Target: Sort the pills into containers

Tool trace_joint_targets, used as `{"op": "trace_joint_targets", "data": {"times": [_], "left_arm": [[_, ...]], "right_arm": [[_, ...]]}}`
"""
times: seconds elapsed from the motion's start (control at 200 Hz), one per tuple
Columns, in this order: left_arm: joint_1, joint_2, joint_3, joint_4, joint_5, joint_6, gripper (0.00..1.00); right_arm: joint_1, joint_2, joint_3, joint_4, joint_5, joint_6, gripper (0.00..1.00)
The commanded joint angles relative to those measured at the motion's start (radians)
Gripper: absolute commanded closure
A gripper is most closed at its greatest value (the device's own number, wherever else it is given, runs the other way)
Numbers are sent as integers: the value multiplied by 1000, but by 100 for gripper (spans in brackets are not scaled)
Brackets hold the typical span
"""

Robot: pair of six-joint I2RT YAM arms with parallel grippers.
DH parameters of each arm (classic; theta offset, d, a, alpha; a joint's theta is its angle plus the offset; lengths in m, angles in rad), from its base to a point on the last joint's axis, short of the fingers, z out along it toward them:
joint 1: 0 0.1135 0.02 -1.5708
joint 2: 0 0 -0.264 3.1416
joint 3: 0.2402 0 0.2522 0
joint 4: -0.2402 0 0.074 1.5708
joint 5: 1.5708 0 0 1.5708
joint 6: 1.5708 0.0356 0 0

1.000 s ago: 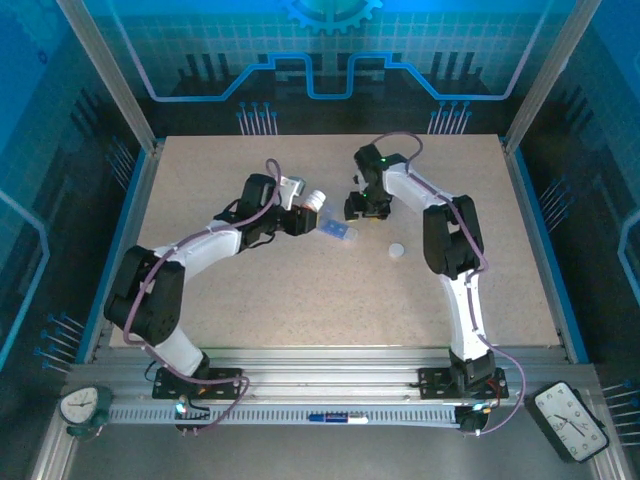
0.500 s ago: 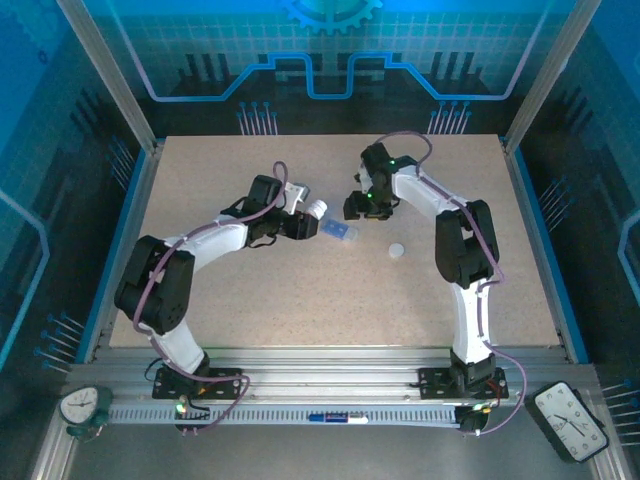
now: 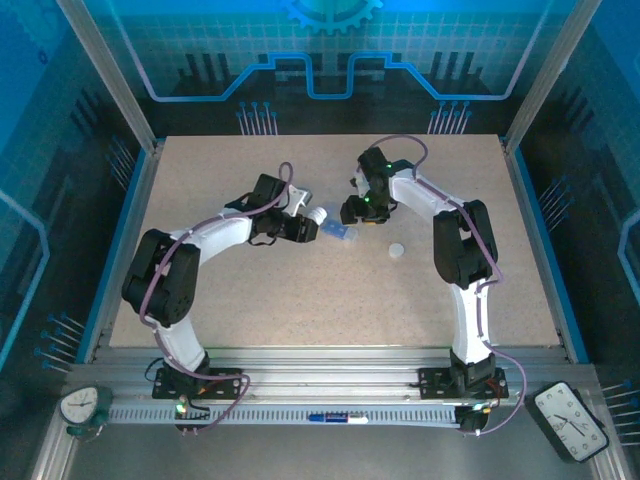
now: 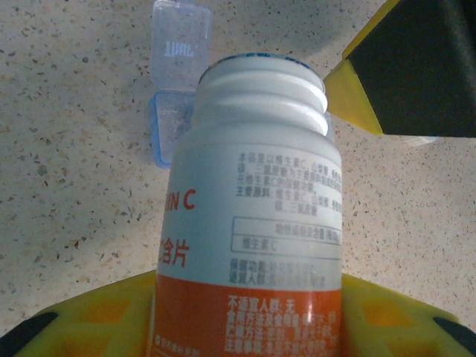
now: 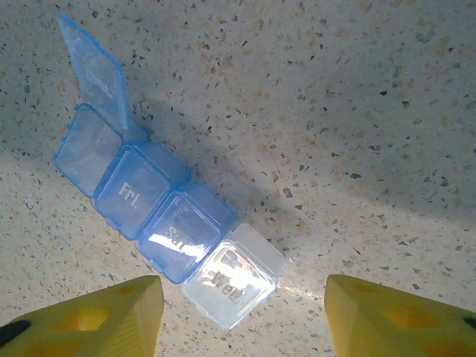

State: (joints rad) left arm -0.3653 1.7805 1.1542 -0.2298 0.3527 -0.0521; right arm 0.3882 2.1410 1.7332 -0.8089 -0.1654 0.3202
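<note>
**A:** Over the last second the left arm has tucked its elbow in and carried the bottle (image 4: 253, 193) closer to the pill box (image 3: 338, 233). The right end effector (image 3: 356, 210) has crept a little nearer too.

**B:** What is each one holding?

**A:** The left end effector (image 4: 249, 297) is clamped round the bottle's orange lower half, with the uncapped neck pointing away from it. The right end effector's jaws stand apart over the box with nothing between them. The white cap (image 3: 397, 250) lies loose on the worktop (image 3: 300, 300), well to the right.

**B:** And the box?

**A:** It is flat on the worktop between the two end effectors, with its long axis running diagonally. The end compartment (image 5: 82, 152) has its lid (image 5: 93, 78) flipped up, and that is the end nearest the bottle. In the left wrist view it sits just beyond the mouth, slightly left of it.

**B:** So the pour belongs to the left arm.

**A:** I'd say so, though the mouth needs to line up over that compartment first. I can't see any pills yet.
</note>
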Motion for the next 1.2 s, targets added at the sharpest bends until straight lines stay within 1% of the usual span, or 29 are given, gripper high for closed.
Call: {"op": "trace_joint_targets", "data": {"times": [0.0, 0.715, 1.006, 1.196], "left_arm": [[3, 32, 56, -76, -6, 37, 100], [4, 138, 188, -176, -20, 57, 100], [4, 174, 245, -247, -35, 70, 100], [0, 192, 275, -299, -64, 82, 100]], "right_arm": [[14, 21, -3, 1, -8, -13, 40], [28, 70, 21, -16, 9, -19, 40], [28, 92, 38, -28, 15, -21, 40], [27, 100, 39, -30, 15, -23, 40]]}}
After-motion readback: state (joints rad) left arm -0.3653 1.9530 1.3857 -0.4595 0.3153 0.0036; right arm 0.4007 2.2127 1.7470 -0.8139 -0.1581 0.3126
